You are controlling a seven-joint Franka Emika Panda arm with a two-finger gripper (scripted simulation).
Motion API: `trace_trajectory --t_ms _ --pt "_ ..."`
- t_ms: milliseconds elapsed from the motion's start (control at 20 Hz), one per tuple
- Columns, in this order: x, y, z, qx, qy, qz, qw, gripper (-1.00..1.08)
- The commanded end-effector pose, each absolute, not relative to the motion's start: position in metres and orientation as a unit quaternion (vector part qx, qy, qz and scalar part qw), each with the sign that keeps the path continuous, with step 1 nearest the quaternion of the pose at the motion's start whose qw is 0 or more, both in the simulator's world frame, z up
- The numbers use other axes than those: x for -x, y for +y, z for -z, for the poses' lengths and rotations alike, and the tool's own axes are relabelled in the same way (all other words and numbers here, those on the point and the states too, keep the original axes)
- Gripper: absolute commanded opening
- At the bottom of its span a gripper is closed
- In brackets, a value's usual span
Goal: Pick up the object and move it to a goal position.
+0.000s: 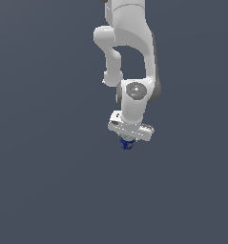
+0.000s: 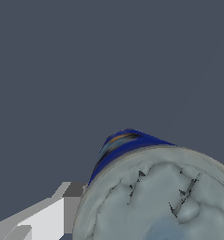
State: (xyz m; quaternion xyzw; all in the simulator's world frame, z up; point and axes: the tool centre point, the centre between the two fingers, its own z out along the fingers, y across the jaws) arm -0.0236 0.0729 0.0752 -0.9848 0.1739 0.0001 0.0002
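Observation:
The dark-blue can [image 1: 126, 144] with a pale silvery top sits right under the white hand of my gripper [image 1: 127, 141], between the fingers. In the wrist view the can [image 2: 160, 197] fills the lower part, very close to the camera, its dented silvery top and a strip of blue side with orange-yellow marks showing. One white finger [image 2: 48, 220] with a grey pad presses against the can's side. The other finger is out of frame. The gripper is shut on the can.
Only a plain dark grey-blue surface [image 1: 48, 181] surrounds the arm in both views. No other object, edge or goal marker shows.

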Motion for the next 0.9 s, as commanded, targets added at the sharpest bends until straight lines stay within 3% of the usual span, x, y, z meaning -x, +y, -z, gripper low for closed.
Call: trace_trajectory --t_ms 0,450,850 --pt "0.023 0.072 -0.074 0.985 0.174 0.0 0.0 -1.0" --pt "0.024 0.071 -0.086 0.985 0.174 0.0 0.0 -1.0" --pt "0.025 0.062 -0.134 0.985 0.174 0.0 0.0 -1.0"
